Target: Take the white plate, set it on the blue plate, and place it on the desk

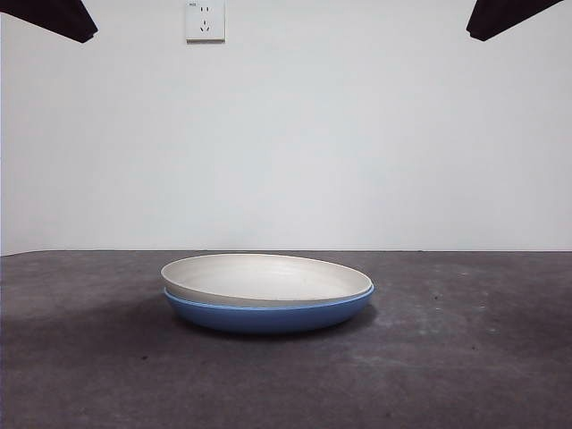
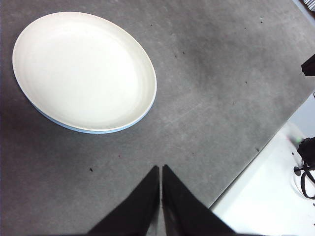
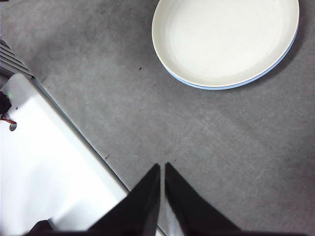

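Note:
The white plate (image 1: pixel 264 277) lies nested on top of the blue plate (image 1: pixel 268 315) in the middle of the dark grey desk (image 1: pixel 465 357). In both wrist views the white plate (image 2: pixel 83 71) (image 3: pixel 225 40) covers the blue plate, which shows only as a thin blue rim (image 2: pixel 74 129) (image 3: pixel 236 86). My left gripper (image 2: pixel 161 169) hangs shut above bare desk, well off from the plates. My right gripper (image 3: pixel 162 167) is shut too, over bare desk and apart from the plates. Both arms show in the front view only as black tips at the top corners.
A white wall with a socket (image 1: pixel 205 20) stands behind the desk. White equipment (image 2: pixel 275 196) (image 3: pixel 44 162) borders the desk's edge in each wrist view, with cables on it.

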